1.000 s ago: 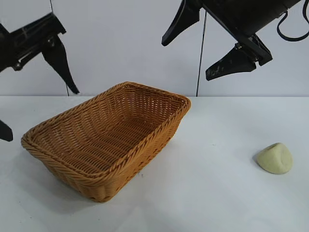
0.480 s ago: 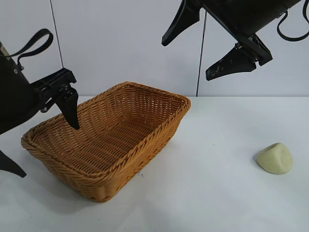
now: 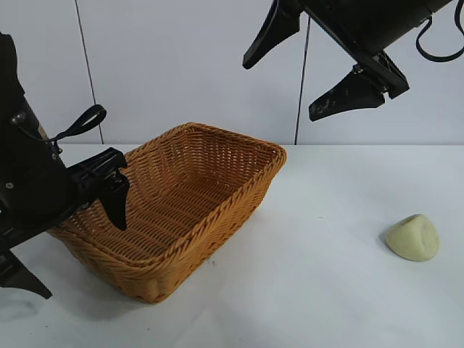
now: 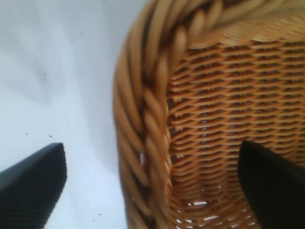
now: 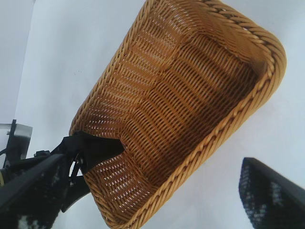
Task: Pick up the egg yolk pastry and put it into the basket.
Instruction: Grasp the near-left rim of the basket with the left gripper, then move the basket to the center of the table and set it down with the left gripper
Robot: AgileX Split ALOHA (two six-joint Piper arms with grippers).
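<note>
My left gripper [image 3: 69, 246] straddles the basket [image 3: 217, 181] rim, jaws apart; right gripper [image 3: 308, 69], jaws apart, hangs above the table.

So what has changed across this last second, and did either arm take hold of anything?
The left gripper has come down from above the table to the basket's near-left rim, open, one of its fingers inside the rim and the other outside. It has gripped nothing. The right gripper stayed open and raised, the basket kept its place, and the egg yolk pastry still lies untouched on the table.

Lab-type test setup — plain white table [image 3: 326, 304], bare white panelled wall [image 3: 181, 65] behind.
</note>
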